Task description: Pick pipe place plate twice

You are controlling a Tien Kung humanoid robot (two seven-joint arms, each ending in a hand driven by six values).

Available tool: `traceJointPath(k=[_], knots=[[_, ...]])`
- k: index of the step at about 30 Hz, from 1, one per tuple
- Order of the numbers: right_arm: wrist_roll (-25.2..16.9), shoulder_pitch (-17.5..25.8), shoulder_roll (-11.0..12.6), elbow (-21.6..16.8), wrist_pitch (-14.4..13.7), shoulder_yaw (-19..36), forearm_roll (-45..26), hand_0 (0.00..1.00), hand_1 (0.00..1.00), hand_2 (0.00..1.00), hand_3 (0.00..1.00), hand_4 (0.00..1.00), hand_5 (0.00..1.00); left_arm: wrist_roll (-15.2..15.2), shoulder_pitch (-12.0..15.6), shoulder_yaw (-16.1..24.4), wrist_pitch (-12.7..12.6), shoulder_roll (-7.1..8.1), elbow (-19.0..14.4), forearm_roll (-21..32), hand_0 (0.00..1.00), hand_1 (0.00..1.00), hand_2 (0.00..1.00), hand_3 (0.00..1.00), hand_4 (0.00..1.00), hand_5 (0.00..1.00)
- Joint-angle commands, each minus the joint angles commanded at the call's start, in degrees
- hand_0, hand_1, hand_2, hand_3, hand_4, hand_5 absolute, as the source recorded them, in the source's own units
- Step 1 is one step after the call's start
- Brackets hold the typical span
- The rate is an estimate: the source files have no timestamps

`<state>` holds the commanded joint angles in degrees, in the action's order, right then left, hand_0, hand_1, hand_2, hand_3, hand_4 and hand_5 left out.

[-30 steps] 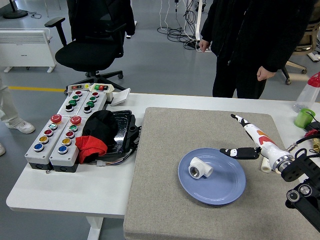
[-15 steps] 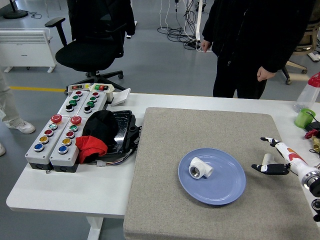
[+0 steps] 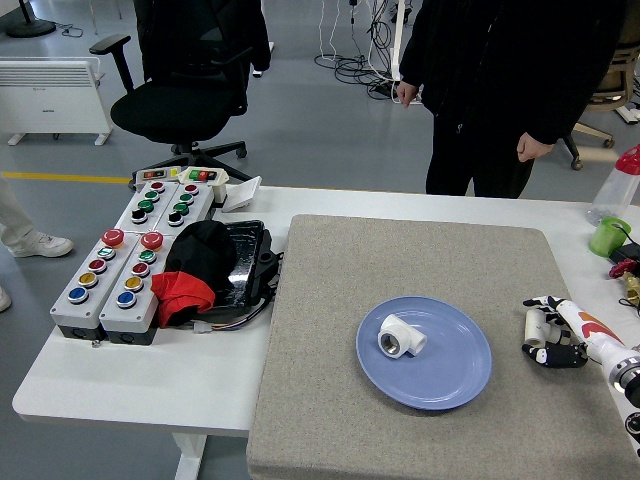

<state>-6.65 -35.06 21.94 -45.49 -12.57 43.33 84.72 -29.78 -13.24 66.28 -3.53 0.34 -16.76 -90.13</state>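
A blue plate [image 3: 450, 375] lies on the grey mat [image 3: 400, 270], about at its middle. A white pipe elbow [image 3: 400, 337] rests on the plate's left part. A second short white pipe piece [image 3: 535, 327] lies on the mat just right of the plate. My right hand [image 3: 545, 330] comes in from the right edge, with its fingers curled around one side of the piece and the thumb on the other. The piece still touches the mat. My left arm is out of view.
Two grey button boxes [image 3: 120, 265] and a black and red cloth [image 3: 195, 270] sit at the left. A green cup [image 3: 607, 236] and a bottle [image 3: 617, 180] stand at the far right. A person [image 3: 500, 90] stands behind the table, hands hanging down.
My right hand drew back from over the plate to the right, dropped to the mat and curled its fingers around the second pipe piece. The elbow on the plate has not moved.
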Motion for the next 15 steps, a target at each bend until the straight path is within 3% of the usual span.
traceJointPath(k=[5, 6, 9, 13, 15], knots=[[-2.84, 0.28, 0.08, 0.06, -2.35, -0.26, -0.63, 0.508, 0.624, 0.623, 0.734, 0.685, 0.178, 0.09, -0.03, -0.17, 0.06, -0.02, 0.02, 0.07, 0.653, 0.624, 0.636, 0.572, 0.409, 0.998], [-2.95, 0.29, 0.1, 0.04, -2.39, -0.24, -0.69, 0.31, 0.451, 0.515, 0.647, 0.607, 0.102, 0.1, -0.03, -0.18, 0.07, -0.03, 0.02, 0.07, 0.653, 0.624, 0.636, 0.571, 0.407, 0.998], [-3.13, 0.4, 0.24, -0.28, -2.52, -0.1, -0.81, 0.31, 0.451, 0.515, 0.647, 0.607, 0.102, 0.1, -0.04, -0.21, 0.08, -0.04, 0.02, 0.11, 0.653, 0.624, 0.636, 0.571, 0.407, 0.998], [-2.89, 1.51, 1.06, -4.71, -3.26, 1.39, -0.53, 0.26, 0.415, 0.51, 0.614, 0.567, 0.07, 0.13, 0.04, -0.18, 0.08, -0.03, 0.05, 0.1, 0.653, 0.624, 0.636, 0.571, 0.405, 0.998], [-2.53, 2.14, 1.84, -8.74, -3.4, 1.36, -0.4, 0.26, 0.415, 0.51, 0.614, 0.567, 0.07, 0.1, 0.07, -0.16, 0.1, 0.01, 0.04, 0.11, 0.653, 0.624, 0.636, 0.571, 0.405, 0.998]])
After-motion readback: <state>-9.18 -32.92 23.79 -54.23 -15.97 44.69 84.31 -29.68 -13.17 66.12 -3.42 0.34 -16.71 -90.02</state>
